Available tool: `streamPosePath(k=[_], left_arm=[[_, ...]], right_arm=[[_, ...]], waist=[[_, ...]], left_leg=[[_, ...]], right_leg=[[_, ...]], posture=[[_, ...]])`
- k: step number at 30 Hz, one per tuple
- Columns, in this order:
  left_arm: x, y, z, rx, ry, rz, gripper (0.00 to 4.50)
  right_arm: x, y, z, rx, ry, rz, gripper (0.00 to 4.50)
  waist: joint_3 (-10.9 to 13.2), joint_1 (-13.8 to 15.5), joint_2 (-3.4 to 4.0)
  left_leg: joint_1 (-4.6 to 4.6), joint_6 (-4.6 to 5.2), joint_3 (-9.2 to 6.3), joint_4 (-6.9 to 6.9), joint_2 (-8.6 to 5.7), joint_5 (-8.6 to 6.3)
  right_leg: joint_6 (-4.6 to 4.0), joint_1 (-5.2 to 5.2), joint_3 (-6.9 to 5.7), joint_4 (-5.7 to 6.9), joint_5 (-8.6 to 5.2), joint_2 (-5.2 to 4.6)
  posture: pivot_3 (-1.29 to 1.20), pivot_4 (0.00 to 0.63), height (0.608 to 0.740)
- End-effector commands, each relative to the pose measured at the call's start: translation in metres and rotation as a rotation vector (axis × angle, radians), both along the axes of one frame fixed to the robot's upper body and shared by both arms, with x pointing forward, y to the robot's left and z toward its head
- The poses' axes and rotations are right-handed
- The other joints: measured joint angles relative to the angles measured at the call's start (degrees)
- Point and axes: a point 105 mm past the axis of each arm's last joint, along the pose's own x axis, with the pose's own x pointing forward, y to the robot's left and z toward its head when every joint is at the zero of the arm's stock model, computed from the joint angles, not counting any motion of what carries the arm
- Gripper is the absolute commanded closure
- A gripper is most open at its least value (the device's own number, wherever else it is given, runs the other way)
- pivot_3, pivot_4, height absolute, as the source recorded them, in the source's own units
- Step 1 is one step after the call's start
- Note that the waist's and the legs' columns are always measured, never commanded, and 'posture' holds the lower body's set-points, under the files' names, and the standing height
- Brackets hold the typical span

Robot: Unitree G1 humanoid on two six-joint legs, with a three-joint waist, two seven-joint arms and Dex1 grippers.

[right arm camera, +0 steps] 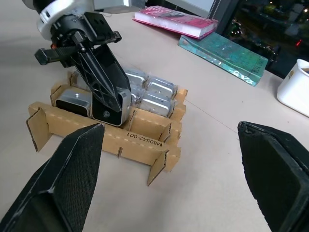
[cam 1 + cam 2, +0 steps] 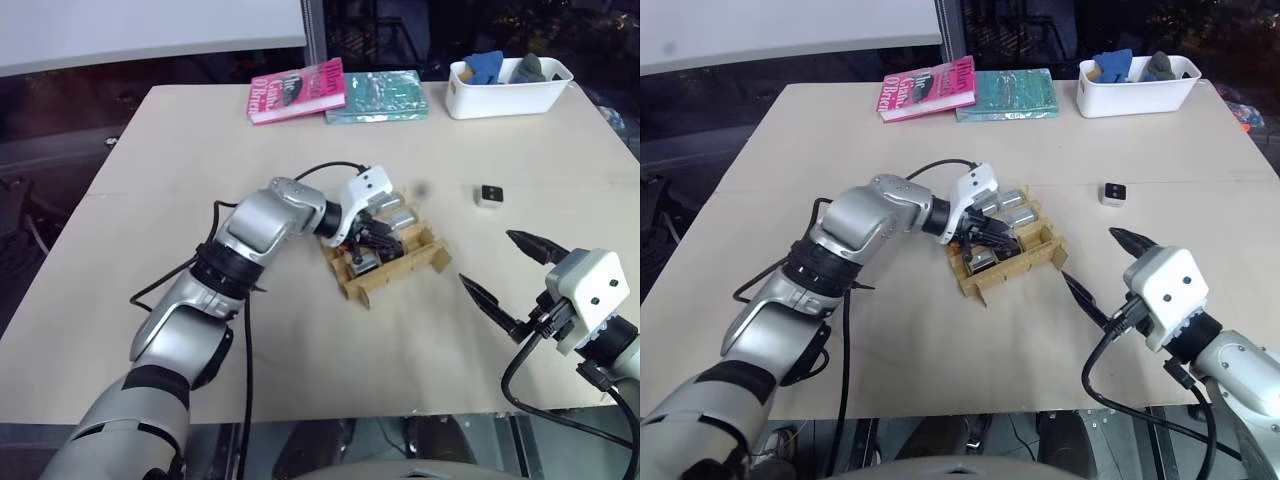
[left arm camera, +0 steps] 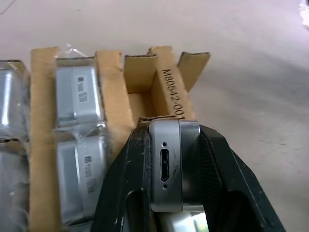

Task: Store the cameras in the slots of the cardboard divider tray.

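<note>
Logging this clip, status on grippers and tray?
Left gripper shut on a camera, over the cardboard divider tray. Right gripper open, empty. One loose camera on table. No obstruction.

Lab or office, worktable (image 2: 300, 360) (books (image 2: 297, 90), bin (image 2: 505, 95))

Lower half of the small silver-grey boxy camera (image 3: 166, 164) hidden between the black fingers (image 3: 123, 188) of the left hand (image 2: 372, 240). Slot beneath it in the tan cardboard divider tray (image 1: 145, 137) covered by that hand. Blue and grey items in the white plastic bin (image 2: 505, 95), far beyond the right hand (image 2: 505, 275), too small to identify.
</note>
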Motion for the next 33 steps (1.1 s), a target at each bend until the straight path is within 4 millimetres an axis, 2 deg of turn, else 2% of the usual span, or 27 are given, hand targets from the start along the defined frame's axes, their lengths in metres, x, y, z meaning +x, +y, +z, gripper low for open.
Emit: streamPosePath(k=[1, 6, 8, 9, 14, 15, 19, 23, 25, 27, 30, 33], left_arm=[[0.005, 0.000, 0.009, 0.010, -0.064, 0.024, 3.77], [0.005, 0.000, 0.007, 0.029, -0.089, 0.026, 3.77], [0.003, -0.002, 0.008, 0.027, -0.092, 0.020, 2.74], [0.003, -0.002, 0.008, 0.028, -0.098, 0.025, 2.49], [0.002, 0.001, 0.019, 0.001, -0.106, 0.056, 0.17], [0.000, 0.001, 0.024, -0.018, -0.104, 0.059, 0.06], [-0.010, 0.000, 0.051, -0.176, -0.113, 0.044, 0.06], [-0.015, 0.003, 0.077, -0.387, -0.229, 0.049, 0.06], [-0.023, 0.013, 0.085, -0.459, -0.279, 0.034, 0.06], [-0.039, 0.031, 0.087, -0.543, -0.289, -0.001, 0.06], [-0.060, 0.060, 0.079, -0.599, -0.292, 0.009, 0.06], [-0.069, 0.077, 0.071, -0.573, -0.353, 0.089, 0.06]], right_arm=[[-0.004, 0.005, 0.006, -0.018, -0.045, 0.025, 0.11], [-0.004, 0.004, 0.002, -0.020, -0.038, 0.026, 0.11], [-0.005, 0.004, 0.001, -0.022, -0.038, 0.027, 0.00], [-0.005, 0.004, 0.001, -0.022, -0.037, 0.029, 0.00], [-0.004, 0.004, 0.001, -0.024, -0.035, 0.034, 0.00], [-0.003, 0.004, 0.001, -0.024, -0.035, 0.035, 0.00], [0.008, 0.000, 0.000, -0.053, -0.049, 0.002, 0.00], [0.025, -0.003, -0.007, -0.078, -0.019, -0.038, 0.00], [0.049, -0.013, -0.011, -0.077, 0.005, -0.133, 0.00], [0.085, -0.030, -0.017, -0.046, 0.045, -0.275, 0.00], [0.129, -0.040, -0.018, 0.128, 0.129, -0.402, 0.00], [0.157, -0.048, -0.016, 0.194, 0.151, -0.470, 0.00]], waist=[[0.00, 0.02, 0.00], [0.00, 0.00, 0.00], [0.00, 0.02, 0.00], [0.00, 0.02, 0.00], [0.00, 0.01, -0.01], [0.00, 0.00, -0.01], [-0.01, 0.01, 0.00], [-0.02, 0.09, 0.00], [-0.02, -0.17, -0.02], [-0.03, -0.34, -0.04], [-0.04, -1.85, -0.04], [-0.03, -1.22, 0.00]], left_leg=[[0.00, 0.00, 0.00, 0.00, 0.00, 0.00], [0.01, 0.00, 0.00, 0.06, 0.00, 0.00], [0.01, 0.00, 0.01, 0.08, 0.00, 0.00], [0.02, 0.00, 0.01, 0.08, 0.00, 0.00], [0.02, 0.00, 0.02, 0.09, -0.01, 0.00], [0.02, 0.00, 0.02, 0.09, 0.00, 0.00], [0.02, 0.00, 0.02, 0.09, 0.00, 0.00], [0.04, -0.01, 0.01, 0.11, 0.00, 0.01], [0.06, -0.02, 0.04, 0.11, 0.01, 0.01], [0.08, -0.02, 0.14, 0.12, 0.02, 0.01], [0.22, -0.01, 0.40, 0.09, 0.06, 0.01], [0.27, -0.02, 0.45, 0.03, 0.11, 0.01]], right_leg=[[0.00, 0.00, 0.00, 0.00, 0.00, 0.00], [0.01, 0.01, 0.00, 0.04, 0.00, 0.00], [0.01, 0.01, 0.00, 0.09, 0.01, 0.00], [0.01, 0.01, 0.00, 0.09, 0.01, 0.00], [0.01, 0.01, 0.01, 0.11, 0.01, 0.00], [0.01, 0.01, 0.01, 0.12, 0.01, 0.00], [0.01, 0.00, 0.01, 0.14, 0.01, 0.00], [0.01, 0.01, -0.01, 0.14, 0.01, -0.01], [0.01, 0.01, 0.01, 0.16, 0.01, -0.02], [0.00, 0.00, 0.08, 0.19, 0.02, -0.02], [-0.03, -0.02, 0.29, 0.31, 0.03, -0.02], [-0.05, -0.09, 0.36, 0.40, 0.02, 0.03]], posture=[[0.00, 0.150, 0.740], [0.00, 0.150, 0.740], [0.00, 0.150, 0.740], [0.00, 0.150, 0.740], [0.00, 0.150, 0.740], [0.00, 0.150, 0.740], [0.00, 0.150, 0.740], [0.00, 0.150, 0.740], [0.00, 0.150, 0.740], [0.00, 0.150, 0.740], [0.00, 0.150, 0.740], [0.00, 0.150, 0.740]])
